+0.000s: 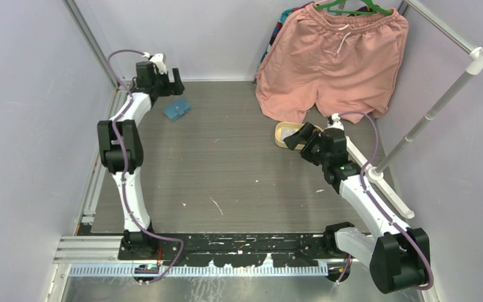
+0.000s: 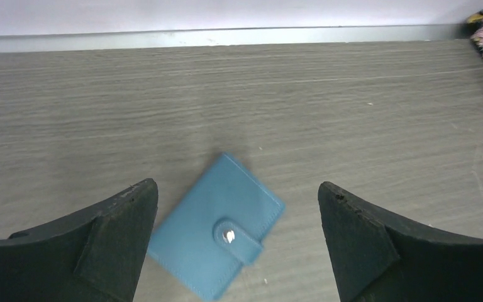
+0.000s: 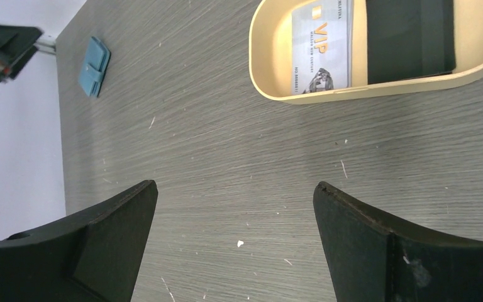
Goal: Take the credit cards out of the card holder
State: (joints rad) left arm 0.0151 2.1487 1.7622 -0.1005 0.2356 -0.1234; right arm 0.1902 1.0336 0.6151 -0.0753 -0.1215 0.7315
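card holder (image 2: 217, 234) teal-blue, folded, snapped shut.

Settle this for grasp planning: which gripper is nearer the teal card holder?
Left. The left gripper hovers just over the card holder; the right gripper is far off, beside the tan tray.
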